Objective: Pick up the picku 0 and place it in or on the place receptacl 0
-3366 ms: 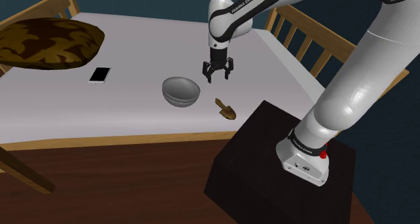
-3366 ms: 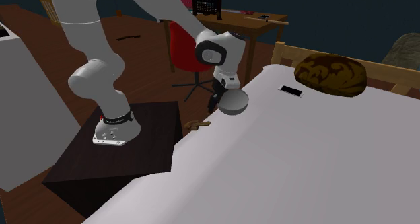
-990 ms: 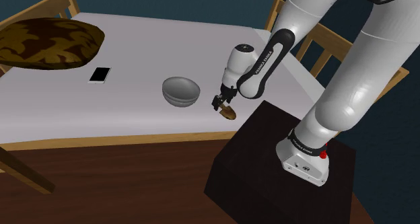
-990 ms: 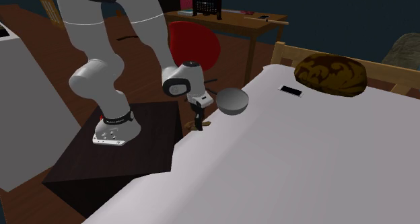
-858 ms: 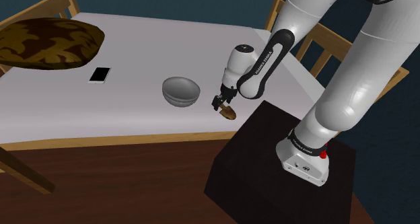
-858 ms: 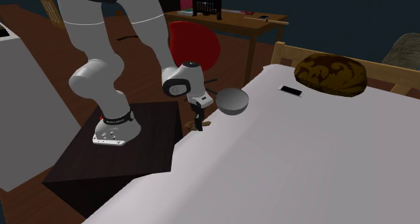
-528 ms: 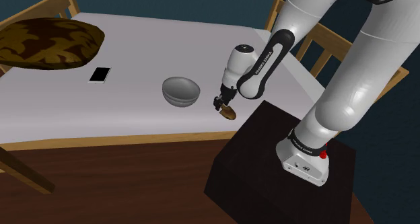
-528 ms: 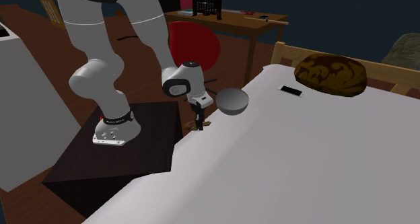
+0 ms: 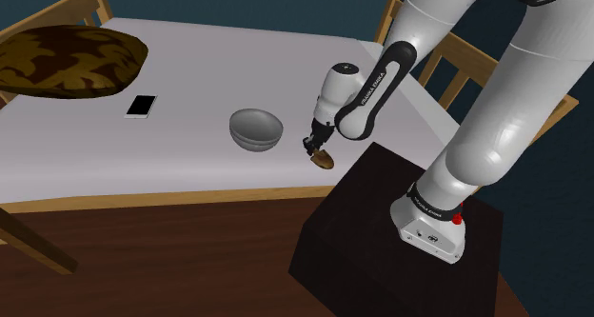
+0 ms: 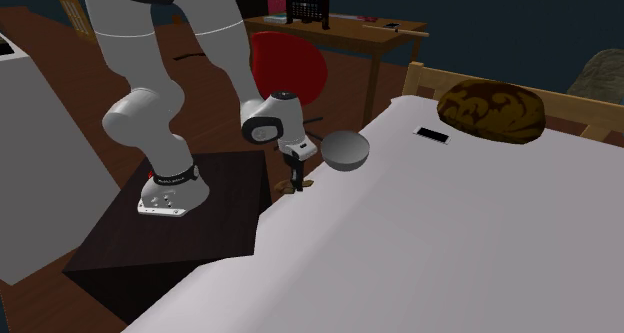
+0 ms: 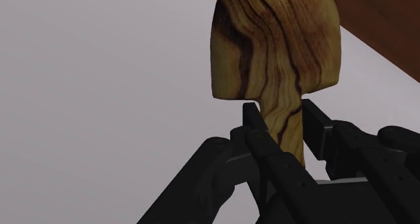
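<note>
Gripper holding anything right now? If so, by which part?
Yes. The gripper clasps the wooden spatula by its narrow handle, just behind the broad blade.

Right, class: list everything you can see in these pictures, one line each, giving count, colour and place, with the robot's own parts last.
wooden spatula: one, streaked brown, at the bed's edge near the stand
bowl: one, grey, on the bed beside the spatula
phone: one, white, on the bed between bowl and pillow
pillow: one, brown patterned, at the bed's head
bed: one, pale sheet, wooden frame
stand: one, black box, on the floor by the bed
chair: one, red, behind the arm
desk: one, wooden, behind the chair
arm: one, white with dark joints, on the stand
gripper: one, black, shut on the spatula's handle
</note>
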Available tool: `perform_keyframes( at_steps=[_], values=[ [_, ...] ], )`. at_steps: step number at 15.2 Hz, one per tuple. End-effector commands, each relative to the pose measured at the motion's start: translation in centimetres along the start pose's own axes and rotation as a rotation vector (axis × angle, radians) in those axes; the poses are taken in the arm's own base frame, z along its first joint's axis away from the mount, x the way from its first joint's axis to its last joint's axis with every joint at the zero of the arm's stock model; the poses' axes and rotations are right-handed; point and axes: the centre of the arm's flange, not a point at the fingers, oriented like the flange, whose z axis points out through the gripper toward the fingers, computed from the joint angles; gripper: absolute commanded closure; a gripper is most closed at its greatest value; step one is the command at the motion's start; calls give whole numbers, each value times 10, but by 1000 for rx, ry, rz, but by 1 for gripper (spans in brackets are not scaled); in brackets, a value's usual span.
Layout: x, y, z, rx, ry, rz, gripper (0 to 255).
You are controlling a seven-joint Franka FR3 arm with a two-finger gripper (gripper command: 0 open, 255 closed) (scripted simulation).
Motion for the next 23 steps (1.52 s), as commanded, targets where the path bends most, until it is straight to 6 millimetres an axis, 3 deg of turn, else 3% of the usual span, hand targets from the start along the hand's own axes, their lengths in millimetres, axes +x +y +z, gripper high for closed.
perform_keyframes(
  at_steps=[1,23],
  values=[
    [-1,1,1,-1,-2,4,255],
    [11,1,-115,-1,-2,4,255]
  ],
)
